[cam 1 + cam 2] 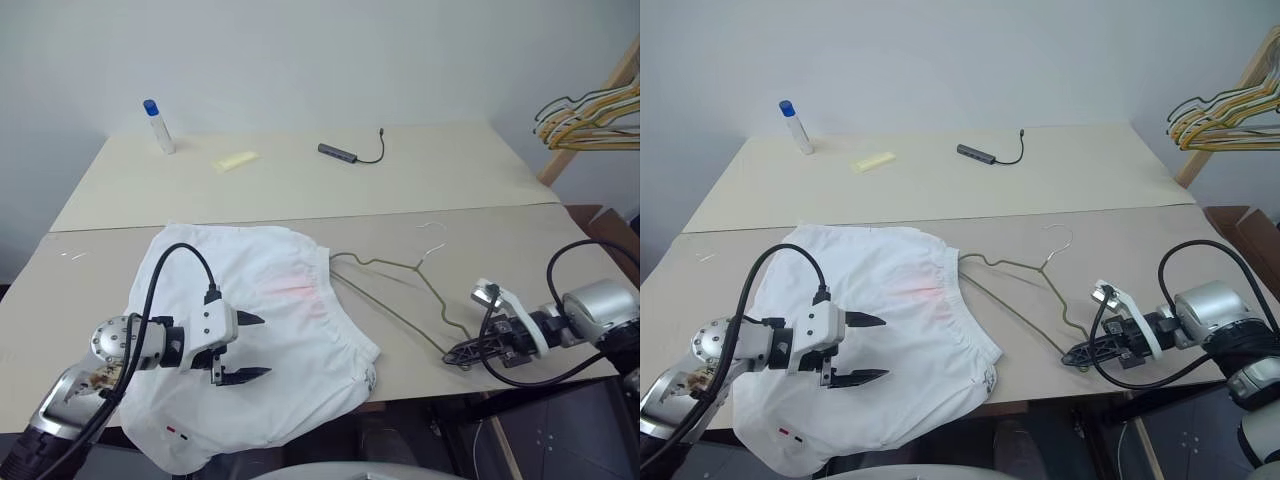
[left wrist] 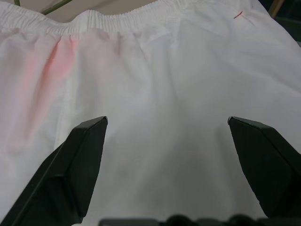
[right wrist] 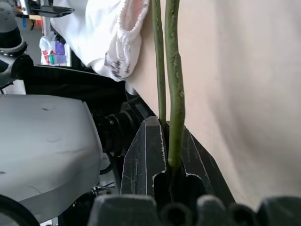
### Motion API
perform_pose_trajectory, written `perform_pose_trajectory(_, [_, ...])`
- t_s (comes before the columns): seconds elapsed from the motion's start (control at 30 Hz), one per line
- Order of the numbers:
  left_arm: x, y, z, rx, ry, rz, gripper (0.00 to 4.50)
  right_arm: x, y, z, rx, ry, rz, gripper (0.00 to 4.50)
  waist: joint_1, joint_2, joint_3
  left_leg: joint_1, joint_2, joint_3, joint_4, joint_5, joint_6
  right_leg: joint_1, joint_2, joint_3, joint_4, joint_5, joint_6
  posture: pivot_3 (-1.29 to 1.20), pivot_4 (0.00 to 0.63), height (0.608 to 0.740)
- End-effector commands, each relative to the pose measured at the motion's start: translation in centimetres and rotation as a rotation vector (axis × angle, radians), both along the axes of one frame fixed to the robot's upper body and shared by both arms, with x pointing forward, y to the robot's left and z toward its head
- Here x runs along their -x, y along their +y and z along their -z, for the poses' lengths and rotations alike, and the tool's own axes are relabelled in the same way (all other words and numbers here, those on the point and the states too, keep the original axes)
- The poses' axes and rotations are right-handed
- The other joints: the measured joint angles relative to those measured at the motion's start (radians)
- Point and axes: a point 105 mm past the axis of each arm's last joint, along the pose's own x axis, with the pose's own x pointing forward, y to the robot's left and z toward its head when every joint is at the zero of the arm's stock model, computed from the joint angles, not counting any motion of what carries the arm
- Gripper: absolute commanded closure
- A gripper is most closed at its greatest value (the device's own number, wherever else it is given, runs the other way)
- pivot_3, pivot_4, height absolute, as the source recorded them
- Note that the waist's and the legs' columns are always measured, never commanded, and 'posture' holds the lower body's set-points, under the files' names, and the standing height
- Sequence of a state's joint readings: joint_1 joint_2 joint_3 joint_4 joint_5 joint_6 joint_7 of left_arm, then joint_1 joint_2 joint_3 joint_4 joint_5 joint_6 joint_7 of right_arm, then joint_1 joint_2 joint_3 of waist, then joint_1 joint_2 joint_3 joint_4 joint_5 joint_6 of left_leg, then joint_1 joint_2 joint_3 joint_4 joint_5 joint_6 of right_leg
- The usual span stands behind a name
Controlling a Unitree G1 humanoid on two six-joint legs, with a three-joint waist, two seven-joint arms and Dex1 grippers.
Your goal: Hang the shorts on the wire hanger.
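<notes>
The shorts [image 1: 270, 330] lie spread on the near part of the table [image 1: 300, 180], with their lower edge hanging over the front rim and the elastic waistband turned towards the wire hanger [image 1: 400, 290]. A faint pink smudge shows near the waistband. The wire hanger lies flat on the table just beside the shorts, its far corner touching or tucked at the waistband, its small hook pointing away from the robot. The left hand [image 1: 243, 348] hovers over the shorts with its fingers spread wide, holding nothing. The right hand [image 1: 462, 354] is closed on the near corner of the wire hanger at the table's front edge.

Farther back on the table stand a blue-capped tube [image 1: 158, 126], a yellow slip [image 1: 237, 160] and a small adapter with a cable [image 1: 345, 153].
</notes>
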State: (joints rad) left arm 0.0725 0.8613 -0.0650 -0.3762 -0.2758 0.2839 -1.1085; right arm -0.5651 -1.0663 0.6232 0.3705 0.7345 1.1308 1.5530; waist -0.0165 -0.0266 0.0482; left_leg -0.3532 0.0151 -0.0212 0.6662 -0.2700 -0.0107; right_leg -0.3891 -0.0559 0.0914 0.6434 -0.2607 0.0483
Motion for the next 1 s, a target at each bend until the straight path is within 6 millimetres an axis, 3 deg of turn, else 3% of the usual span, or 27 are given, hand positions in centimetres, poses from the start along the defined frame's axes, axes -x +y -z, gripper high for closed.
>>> perform_pose_trajectory(0.03, [-0.1,-0.2,-0.5,-0.004,-0.033,0.011,0.05,0.5,0.7,-1.5,-0.088,0.006,-0.050,4.50,0.000,0.000,0.000,0.000,0.000,0.000,0.000,0.000,0.000,0.000,0.000,0.000,0.000,0.000,0.000,0.03,0.000,0.740])
perform_pose_trajectory(0.2, [0.0,-0.3,-0.2,-0.006,-0.031,0.013,0.05,0.8,0.9,-0.9,-0.045,0.034,-0.099,4.50,0.000,0.000,0.000,0.000,0.000,0.000,0.000,0.000,0.000,0.000,0.000,0.000,0.000,0.000,0.000,0.04,0.000,0.740])
perform_pose_trajectory(0.37, [0.0,-0.4,-0.1,-0.004,-0.034,0.013,0.05,-1.0,0.6,-0.6,0.031,0.015,-0.109,4.50,-0.003,0.001,0.000,0.000,0.000,0.000,0.000,0.000,0.000,0.000,0.000,0.000,0.000,0.000,0.000,0.05,0.000,0.740])
perform_pose_trajectory(0.5, [0.1,-0.5,0.3,-0.016,-0.041,0.005,0.05,-2.5,1.3,-0.9,0.051,-0.016,-0.137,4.50,0.001,0.001,0.000,0.000,0.001,0.000,0.000,0.000,0.000,0.000,0.001,0.000,0.000,0.001,-0.001,0.07,0.000,0.740])
perform_pose_trajectory(0.73, [0.6,-0.5,0.6,-0.018,-0.044,-0.020,0.05,-2.6,2.6,-0.5,0.057,-0.009,-0.224,4.50,0.009,0.001,0.000,0.000,0.000,-0.001,0.001,0.000,0.000,-0.001,-0.001,-0.001,0.000,0.001,-0.002,0.11,0.000,0.740])
perform_pose_trajectory(1.0, [0.8,-0.5,0.6,-0.009,-0.045,-0.039,0.05,-5.2,4.5,-0.1,-0.002,-0.019,-0.125,4.50,0.022,0.002,-0.001,0.000,0.001,-0.002,0.001,0.000,0.000,-0.001,0.001,-0.002,0.003,0.002,-0.004,0.13,0.000,0.740])
